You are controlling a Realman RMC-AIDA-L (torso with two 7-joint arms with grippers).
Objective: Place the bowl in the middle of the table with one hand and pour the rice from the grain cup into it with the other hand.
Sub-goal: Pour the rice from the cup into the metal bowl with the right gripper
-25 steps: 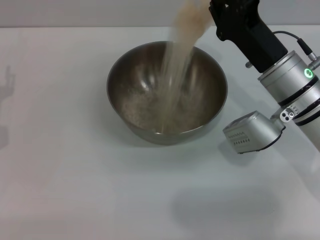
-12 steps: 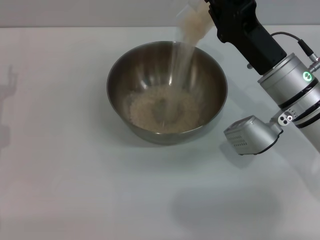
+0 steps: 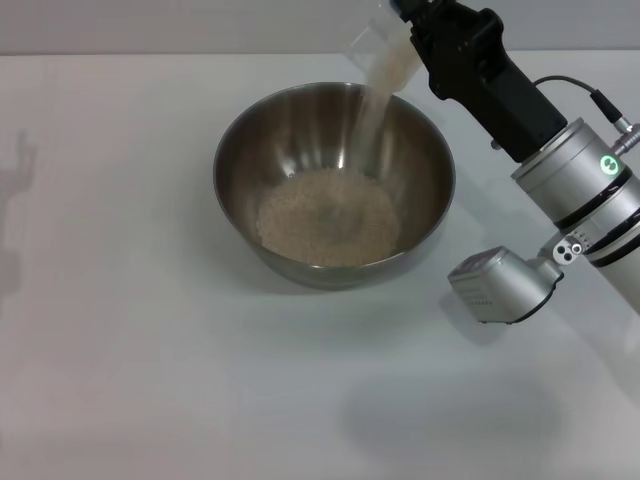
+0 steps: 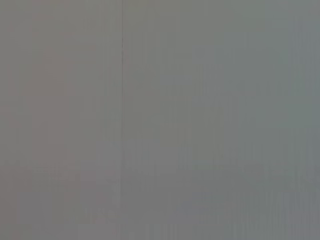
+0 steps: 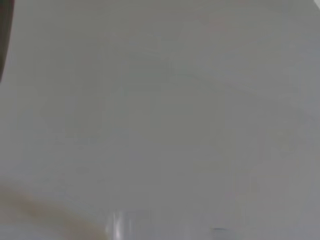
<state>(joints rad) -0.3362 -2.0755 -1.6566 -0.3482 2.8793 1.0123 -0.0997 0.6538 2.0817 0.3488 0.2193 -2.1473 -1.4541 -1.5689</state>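
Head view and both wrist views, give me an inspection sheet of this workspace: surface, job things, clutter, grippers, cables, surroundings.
Surface: white table, bare around the bowl.
Bowl: steel bowl upright near the table's middle.
Rice: heap of rice covering the bowl's bottom; a thin stream falls from the cup.
Grain cup: clear grain cup tilted above the bowl's far rim, some rice inside.
Clutter: nothing seen.
Grippers: right gripper holds the cup above the bowl's far right rim; left gripper not in view, only a faint shadow at the table's left edge.
Cables: thin black cable along the right arm.
Surroundings: plain grey wall behind the table; left wrist view shows only featureless grey, right wrist view a pale blurred surface with a dark edge at top left and a brownish blur at bottom left.
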